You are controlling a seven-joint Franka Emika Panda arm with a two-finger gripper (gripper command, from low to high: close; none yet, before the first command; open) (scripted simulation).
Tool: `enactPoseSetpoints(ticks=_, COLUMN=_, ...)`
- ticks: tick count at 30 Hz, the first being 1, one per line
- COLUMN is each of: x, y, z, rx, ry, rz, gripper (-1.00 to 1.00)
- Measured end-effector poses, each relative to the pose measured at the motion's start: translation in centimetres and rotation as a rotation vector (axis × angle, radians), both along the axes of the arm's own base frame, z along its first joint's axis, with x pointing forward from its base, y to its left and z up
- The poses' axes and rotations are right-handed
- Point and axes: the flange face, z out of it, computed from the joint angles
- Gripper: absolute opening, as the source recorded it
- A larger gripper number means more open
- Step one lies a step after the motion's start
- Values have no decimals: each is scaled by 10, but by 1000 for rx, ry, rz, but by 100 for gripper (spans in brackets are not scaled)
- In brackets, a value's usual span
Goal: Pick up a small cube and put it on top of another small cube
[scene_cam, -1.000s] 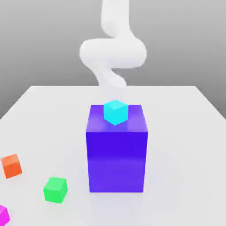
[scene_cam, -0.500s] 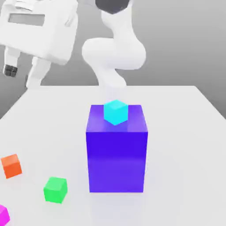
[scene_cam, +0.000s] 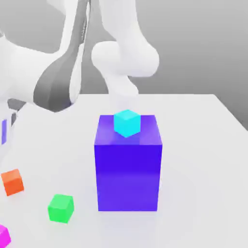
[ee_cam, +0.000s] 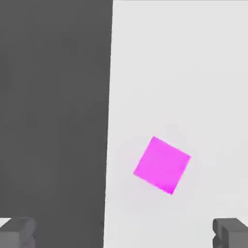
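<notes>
While the tool (ee_cam: 124, 232) hangs over the worktop (ee_cam: 193, 72) with fingers spread wide and empty, the small cube (ee_cam: 162, 164) lies near the worktop's edge, turned askew to the fingers; a descent without realignment risks nudging it off.

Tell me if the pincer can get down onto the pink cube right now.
Probably yes. In the hand view the pink cube lies bare on the white table, near its edge, with nothing beside it. The pincer is open, its fingertips standing wider than the cube.
</notes>
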Motion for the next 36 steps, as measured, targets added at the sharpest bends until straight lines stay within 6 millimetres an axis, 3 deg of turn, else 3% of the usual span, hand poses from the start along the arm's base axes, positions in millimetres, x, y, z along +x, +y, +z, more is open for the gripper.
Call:
enactPoseSetpoints(ticks=7, x=-22, y=-38, z=-75, rx=137, ry=-17, rz=-326, gripper=0)
enactPoseSetpoints(ticks=10, x=-24, y=-42, z=-122, rx=151, ry=-20, rz=-360, gripper=0)
enactPoseSetpoints(ticks=11, x=-24, y=-42, z=-135, rx=152, ry=-20, rz=-361, gripper=-100)
enactPoseSetpoints(ticks=17, x=-24, y=-42, z=-142, rx=151, ry=-22, rz=-362, gripper=-100)
enactPoseSetpoints(ticks=19, x=-24, y=-43, z=-125, rx=152, ry=-23, rz=-364, gripper=-100)
enactPoseSetpoints(ticks=21, x=-24, y=-42, z=-95, rx=152, ry=-22, rz=-364, gripper=-100)
enactPoseSetpoints(ticks=25, x=-33, y=-10, z=-60, rx=171, ry=-21, rz=-292, gripper=-100)
enactPoseSetpoints(ticks=30, x=-56, y=38, z=-39, rx=184, ry=-15, rz=-189, gripper=-100)
enactPoseSetpoints(ticks=36, x=-97, y=85, z=-28, rx=167, ry=-3, rz=-89, gripper=-100)
